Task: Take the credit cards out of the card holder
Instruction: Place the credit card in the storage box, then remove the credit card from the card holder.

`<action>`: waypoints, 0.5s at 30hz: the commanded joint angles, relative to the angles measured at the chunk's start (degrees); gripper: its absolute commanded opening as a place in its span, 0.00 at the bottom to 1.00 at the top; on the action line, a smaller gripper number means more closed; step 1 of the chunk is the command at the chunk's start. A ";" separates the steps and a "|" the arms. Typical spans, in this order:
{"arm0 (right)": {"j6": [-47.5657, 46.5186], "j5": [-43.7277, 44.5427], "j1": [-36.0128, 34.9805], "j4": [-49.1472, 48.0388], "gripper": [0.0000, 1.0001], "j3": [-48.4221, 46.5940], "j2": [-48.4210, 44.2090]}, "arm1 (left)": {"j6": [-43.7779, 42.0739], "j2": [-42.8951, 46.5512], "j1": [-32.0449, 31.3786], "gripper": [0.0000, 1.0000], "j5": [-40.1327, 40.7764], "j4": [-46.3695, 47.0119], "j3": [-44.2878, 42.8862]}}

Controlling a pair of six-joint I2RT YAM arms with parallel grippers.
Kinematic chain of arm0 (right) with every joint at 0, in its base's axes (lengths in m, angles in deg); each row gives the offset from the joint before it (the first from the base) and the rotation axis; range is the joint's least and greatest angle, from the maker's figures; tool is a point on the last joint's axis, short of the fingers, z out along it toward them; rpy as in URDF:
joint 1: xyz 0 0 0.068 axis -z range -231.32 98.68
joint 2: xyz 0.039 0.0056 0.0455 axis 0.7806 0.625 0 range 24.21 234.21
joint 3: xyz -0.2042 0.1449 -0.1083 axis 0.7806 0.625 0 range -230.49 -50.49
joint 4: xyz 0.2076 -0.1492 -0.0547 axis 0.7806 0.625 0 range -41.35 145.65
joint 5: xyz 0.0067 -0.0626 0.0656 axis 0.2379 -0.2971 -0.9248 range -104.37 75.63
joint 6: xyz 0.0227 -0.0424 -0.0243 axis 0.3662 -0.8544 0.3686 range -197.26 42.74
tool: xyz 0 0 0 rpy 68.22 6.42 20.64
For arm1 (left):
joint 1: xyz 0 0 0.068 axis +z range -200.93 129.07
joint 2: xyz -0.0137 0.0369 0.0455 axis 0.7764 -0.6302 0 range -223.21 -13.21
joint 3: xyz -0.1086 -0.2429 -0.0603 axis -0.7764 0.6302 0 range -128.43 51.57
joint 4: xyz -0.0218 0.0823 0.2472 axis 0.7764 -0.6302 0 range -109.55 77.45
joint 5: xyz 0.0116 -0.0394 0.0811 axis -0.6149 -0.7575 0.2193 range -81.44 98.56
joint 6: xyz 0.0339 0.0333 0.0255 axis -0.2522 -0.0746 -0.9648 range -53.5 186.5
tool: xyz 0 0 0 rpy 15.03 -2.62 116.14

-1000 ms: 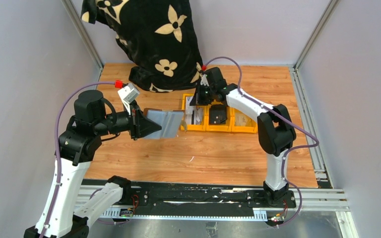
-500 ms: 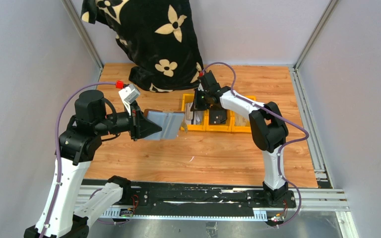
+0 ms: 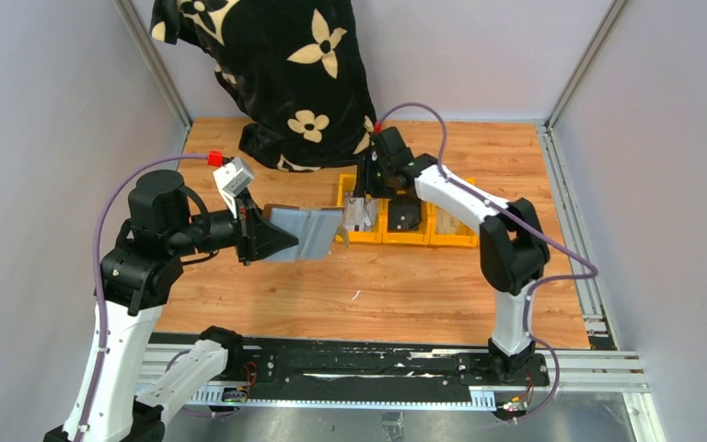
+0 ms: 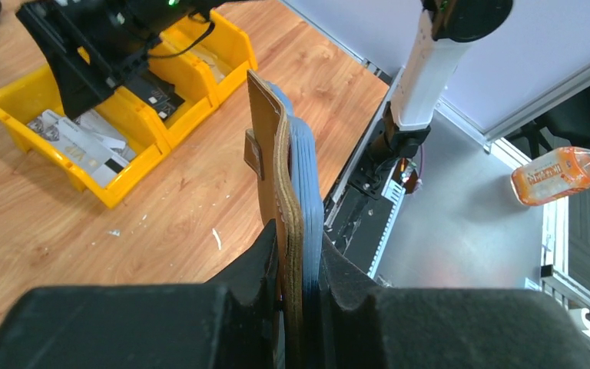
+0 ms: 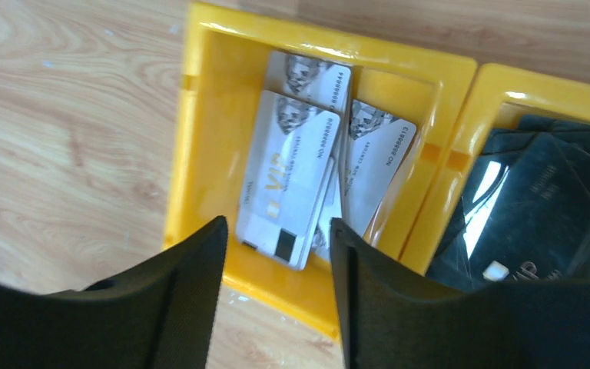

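Left end effector [image 4: 299, 265] is clamped tight on one end of the flat brown leather card holder [image 4: 280, 165], holding it up off the wooden counter [image 3: 377, 285] on its edge. The holder's long axis runs straight out from those fingers toward the right arm. Right end effector [image 5: 276, 250] has its fingers apart with nothing between them. Directly under it, a pile of pale grey plastic credit cards [image 5: 292, 181] lies in the end compartment of the yellow plastic bin [image 5: 200, 115].

The bit that matters, I reckon: the holder's free end is off to the right end effector's left and points at it, so that arm is the nearer one for the next pull. Can't tell if any cards are left in the blue-grey sleeves.
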 commanded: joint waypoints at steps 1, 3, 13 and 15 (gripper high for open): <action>-2.21 1.27 -1.40 0.82 0.59 -0.36 -10.93 | 0.25 0.37 0.14 0.00 -2.15 1.33 -0.71; -3.04 -3.32 -1.37 -0.40 0.63 1.16 -15.81 | 0.17 0.39 0.11 0.00 -3.16 1.35 -0.47; 24.04 -40.78 -0.06 -56.11 0.78 33.50 -45.57 | 0.45 0.10 0.10 0.00 -12.78 1.35 0.70; 28.38 -42.57 -0.73 -61.21 0.79 36.07 -47.70 | 0.67 -0.13 0.10 0.00 -13.44 1.31 0.60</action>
